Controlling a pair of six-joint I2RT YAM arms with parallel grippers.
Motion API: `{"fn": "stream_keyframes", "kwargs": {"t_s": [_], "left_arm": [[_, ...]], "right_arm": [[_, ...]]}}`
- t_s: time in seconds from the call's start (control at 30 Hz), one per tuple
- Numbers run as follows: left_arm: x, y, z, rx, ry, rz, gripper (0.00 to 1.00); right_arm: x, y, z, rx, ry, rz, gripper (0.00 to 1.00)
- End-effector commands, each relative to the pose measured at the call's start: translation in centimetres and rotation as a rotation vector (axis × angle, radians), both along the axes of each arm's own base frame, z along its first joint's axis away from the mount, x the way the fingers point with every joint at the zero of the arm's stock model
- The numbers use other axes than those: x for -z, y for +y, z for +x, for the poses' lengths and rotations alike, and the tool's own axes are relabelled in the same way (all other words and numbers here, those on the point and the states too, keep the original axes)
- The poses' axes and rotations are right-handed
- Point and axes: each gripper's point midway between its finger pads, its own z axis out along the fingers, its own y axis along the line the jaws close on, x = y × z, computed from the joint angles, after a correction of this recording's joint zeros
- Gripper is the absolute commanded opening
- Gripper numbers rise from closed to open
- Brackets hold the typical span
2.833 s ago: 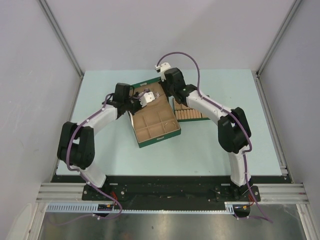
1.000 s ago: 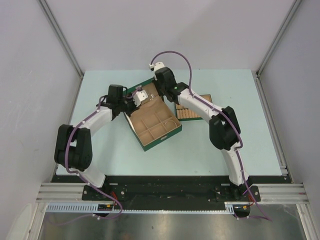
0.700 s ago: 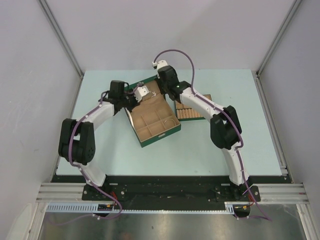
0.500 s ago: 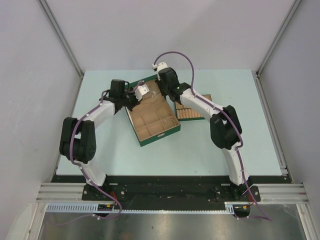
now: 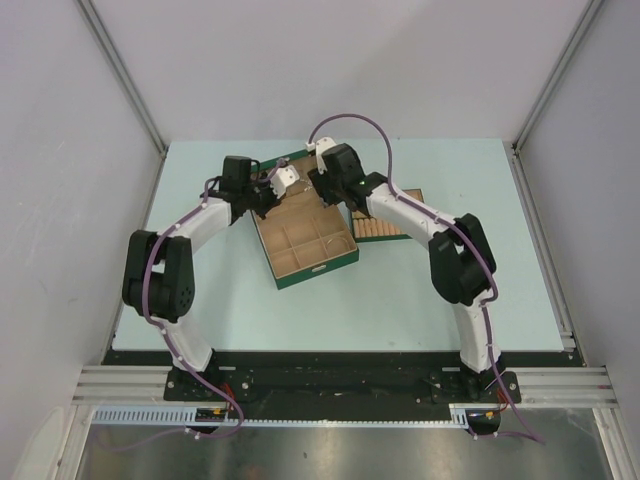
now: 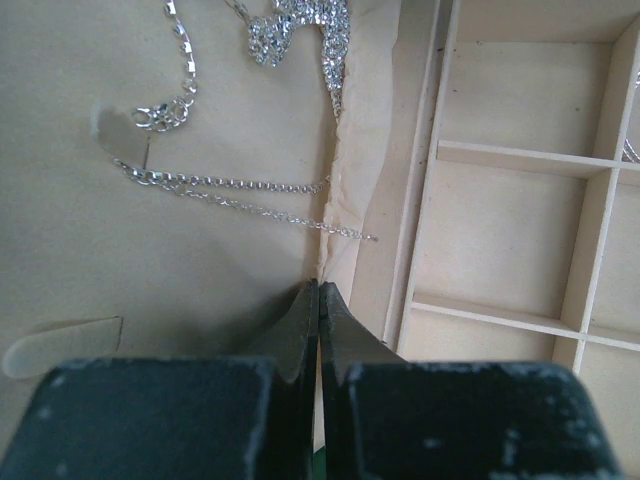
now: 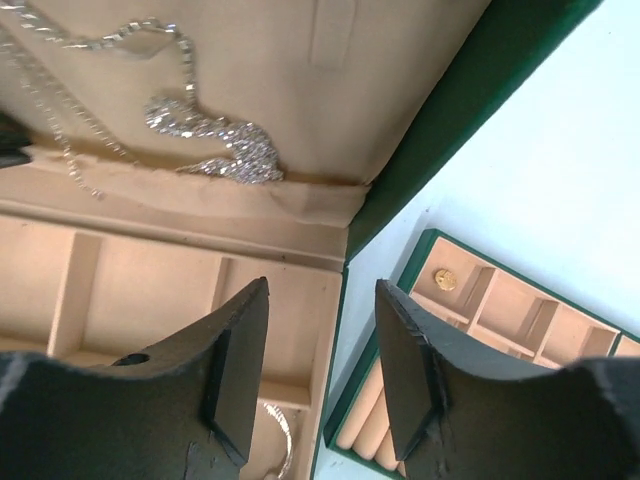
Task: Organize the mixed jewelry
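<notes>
Spread flat over the tan lid lining (image 6: 120, 260) of the green box (image 7: 450, 130): the thin chain necklace (image 6: 225, 185). Sparkly pendant cluster (image 6: 290, 30) at the far end of the left wrist view, clasp (image 6: 165, 115) off to its left. Two fine strands running sideways toward the fold where lining meets compartments, ending just beyond the tips of the left gripper (image 6: 318, 300). No touch between chain and tips. Fingers pressed tight together, no gap, nothing seen between them, aimed at the fold itself.

From the right wrist: cluster lying on the lining just above the fold, well ahead of the right gripper (image 7: 318, 370), chain looping away up and left. Fingers (image 7: 235, 370) spread wide, holding nothing, hanging over the tan compartments. Low between them, in one compartment, a thin silver curve, perhaps the small bangle (image 7: 280, 430); too little shown to be sure. Beside the box, on the pale blue table (image 7: 560, 150), the small divided tray (image 7: 500, 310), with a tiny round piece (image 7: 443, 280) in its corner cell.
</notes>
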Motion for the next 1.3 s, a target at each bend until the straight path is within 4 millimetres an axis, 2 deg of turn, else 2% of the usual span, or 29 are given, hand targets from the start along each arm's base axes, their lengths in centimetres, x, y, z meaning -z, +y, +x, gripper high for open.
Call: {"fn": "stream_keyframes", "kwargs": {"t_s": [0.0,0.13,0.4,0.57,0.73,1.0,1.27], "left_arm": [[-4.3,-0.9,2.0,0.034,-0.129,-0.045,0.00],[-4.1,-1.0,1.7,0.042,-0.117,-0.053,0.00],[-3.9,-1.4,1.1,0.067,-0.094,-0.069,0.00],[-4.0,-1.6,1.0,0.068,-0.083,-0.086,0.00],[-4.0,-1.8,0.6,0.071,-0.068,-0.099,0.00],[-3.9,-2.3,0.0,0.074,-0.028,-0.134,0.00],[-4.1,-2.8,-0.4,0.078,0.001,-0.174,0.00]], "right_arm": [[-5.8,1.2,-1.1,-0.078,-0.086,0.110,0.55],[-6.2,2.1,-1.6,-0.144,-0.088,0.129,0.57],[-5.2,3.9,-1.7,-0.272,-0.079,0.154,0.55],[-4.8,4.3,-0.9,-0.283,-0.102,0.148,0.55],[-3.6,4.8,-0.3,-0.309,-0.105,0.162,0.56],[-2.3,4.6,1.0,-0.304,-0.104,0.173,0.57],[-2.5,4.3,1.5,-0.309,-0.124,0.187,0.57]]}}
